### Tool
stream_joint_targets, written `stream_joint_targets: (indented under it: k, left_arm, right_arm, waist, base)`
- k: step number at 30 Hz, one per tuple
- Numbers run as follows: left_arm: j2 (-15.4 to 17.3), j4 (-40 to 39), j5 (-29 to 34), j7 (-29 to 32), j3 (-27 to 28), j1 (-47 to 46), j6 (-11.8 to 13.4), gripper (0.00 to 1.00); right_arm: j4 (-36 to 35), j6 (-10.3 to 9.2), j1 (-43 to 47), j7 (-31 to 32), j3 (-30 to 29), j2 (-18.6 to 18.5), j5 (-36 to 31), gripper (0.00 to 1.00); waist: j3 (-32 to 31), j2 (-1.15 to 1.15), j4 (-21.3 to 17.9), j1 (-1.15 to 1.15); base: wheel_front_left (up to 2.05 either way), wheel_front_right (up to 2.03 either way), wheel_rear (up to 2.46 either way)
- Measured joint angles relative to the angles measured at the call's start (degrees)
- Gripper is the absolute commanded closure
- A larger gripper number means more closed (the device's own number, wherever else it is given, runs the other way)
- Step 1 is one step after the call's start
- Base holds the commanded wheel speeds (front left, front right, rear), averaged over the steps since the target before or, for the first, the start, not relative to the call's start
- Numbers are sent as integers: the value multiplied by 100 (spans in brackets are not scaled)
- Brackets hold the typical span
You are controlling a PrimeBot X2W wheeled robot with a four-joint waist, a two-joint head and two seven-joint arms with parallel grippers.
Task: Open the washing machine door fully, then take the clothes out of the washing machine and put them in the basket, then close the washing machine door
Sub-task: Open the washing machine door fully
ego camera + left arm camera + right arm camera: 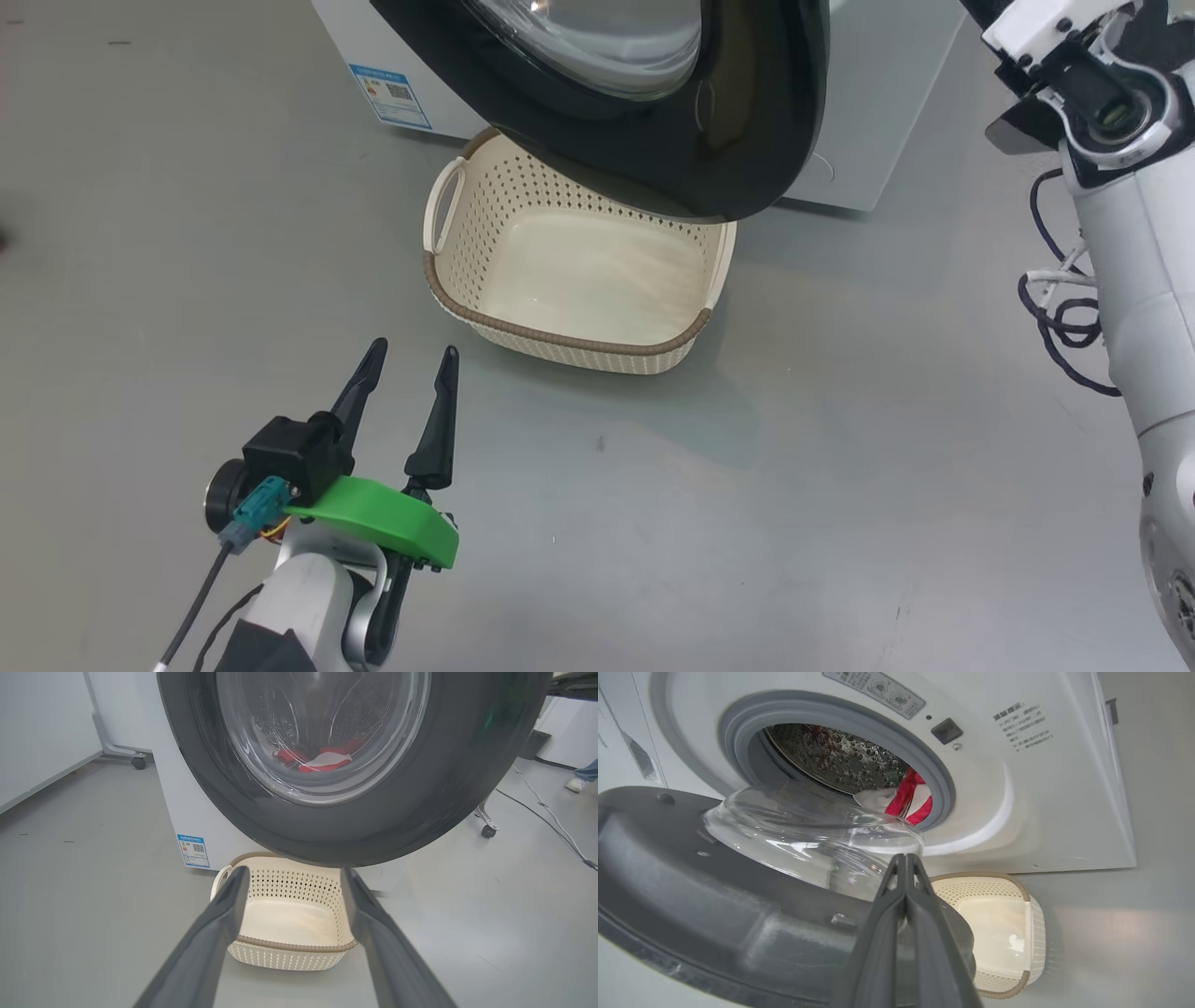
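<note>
Since the clothes [909, 797] look soft and light (likely floppy), the spread left gripper [411, 366] should pinch a bunched fold, while the right gripper [906, 863] is clenched, holding nothing.

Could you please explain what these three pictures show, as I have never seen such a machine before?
It is a wheeled robot with two arms. One picture looks down from its head; the other two come from cameras on each wrist, looking along the fingers. The left hand hangs open over the grey floor and holds nothing. The right hand is shut, empty, its fingertips at the inner side of the partly open door of the washer. Red and white clothes lie in the drum. An empty cream basket stands on the floor, partly under the door.
</note>
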Motion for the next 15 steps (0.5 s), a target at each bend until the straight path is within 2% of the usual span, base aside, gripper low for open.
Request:
stream_joint_targets:
  k: [4, 15]
  left_arm:
    - [2, -26, 0, 0, 121, 25, 49, 0]
    - [10, -54, 73, 0, 414, 264, 107, 0]
  right_arm:
    - [-333, 15, 171, -639, 480, -178, -734, 100]
    - [-821, 13, 1138, -2157, 1328, -361, -1867, 100]
  waist:
    - [-160, 0, -46, 0]
    - [-682, 0, -311, 0]
  base:
    - [0, 0, 0]
    - [0, 0, 0]
